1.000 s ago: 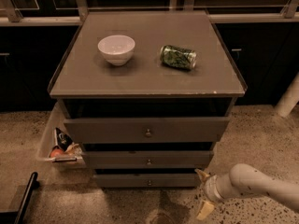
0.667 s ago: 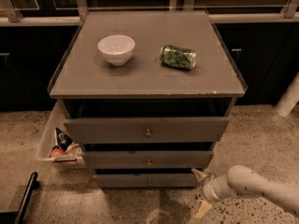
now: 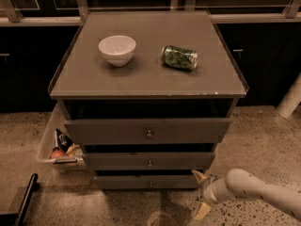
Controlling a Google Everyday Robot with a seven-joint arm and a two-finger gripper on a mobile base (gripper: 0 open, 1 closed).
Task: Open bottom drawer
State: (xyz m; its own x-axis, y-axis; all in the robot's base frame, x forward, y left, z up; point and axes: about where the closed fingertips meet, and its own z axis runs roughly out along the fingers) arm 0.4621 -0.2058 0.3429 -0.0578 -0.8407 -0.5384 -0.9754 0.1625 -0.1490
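"Three grey drawer fronts are stacked in this cabinet [image 3: 70,86], seen from above and in front. Which is the one to open?"

"It's the bottom drawer [image 3: 122,182], the slimmest strip, nearest the speckled floor [image 3: 263,135]. A small round knob [image 3: 150,184] sits at its centre. Its front lies close in under the middle drawer [image 3: 113,161], with a dark gap between them. Above that is the top drawer [image 3: 103,132], the tallest front."

"Where is the gripper?"

"The gripper [image 3: 201,194] is low at the right of the view, just beside the bottom drawer's right end and just above the floor. It comes in from the lower right corner on a pale, rounded arm [image 3: 254,188]. Its two tan fingers are spread apart, one above the other, with nothing between them. The upper fingertip [image 3: 198,175] is at the drawer's right corner; I cannot tell whether it touches. The gripper is well apart from the knob."

"What else is there?"

"On the cabinet top, a white bowl [image 3: 117,49] stands upright to the left. A green can [image 3: 179,57] lies on its side to the right, apart from the bowl. Beside the cabinet's left side, a pale bin [image 3: 46,142] on the floor holds packets."
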